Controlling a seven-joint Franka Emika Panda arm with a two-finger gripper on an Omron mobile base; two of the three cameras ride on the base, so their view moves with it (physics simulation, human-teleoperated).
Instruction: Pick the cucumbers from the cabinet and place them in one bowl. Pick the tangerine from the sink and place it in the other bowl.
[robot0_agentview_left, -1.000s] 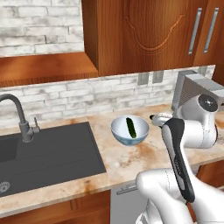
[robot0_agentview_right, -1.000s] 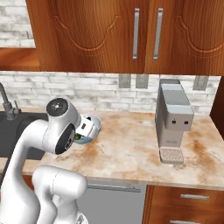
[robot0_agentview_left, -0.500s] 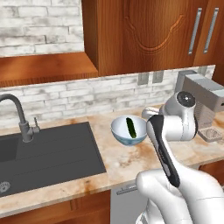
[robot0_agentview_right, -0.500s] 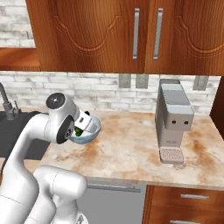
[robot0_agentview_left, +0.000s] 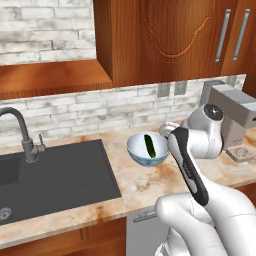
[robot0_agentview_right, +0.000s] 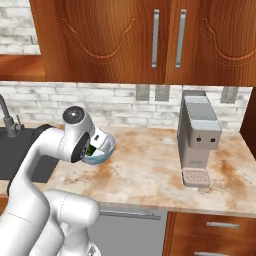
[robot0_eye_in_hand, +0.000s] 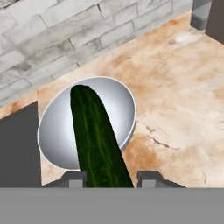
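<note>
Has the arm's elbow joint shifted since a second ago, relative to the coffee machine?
Yes. In the left base view the elbow joint has swung left, away from the coffee machine, toward the pale blue bowl.

White arm rises from base, elbow bent high, forearm with dark stripe folded back toward wrist. Round wrist joint with dark cap sits at top of bend. Hand angled forward and down. Claw (robot0_eye_in_hand: 109, 178) closed on cucumber (robot0_eye_in_hand: 97, 140), dark green piece clamped lengthwise between two finger tips (robot0_eye_in_hand: 74, 178), sticking out ahead of them. In left base view claw itself mostly hidden behind arm's own links.
</note>
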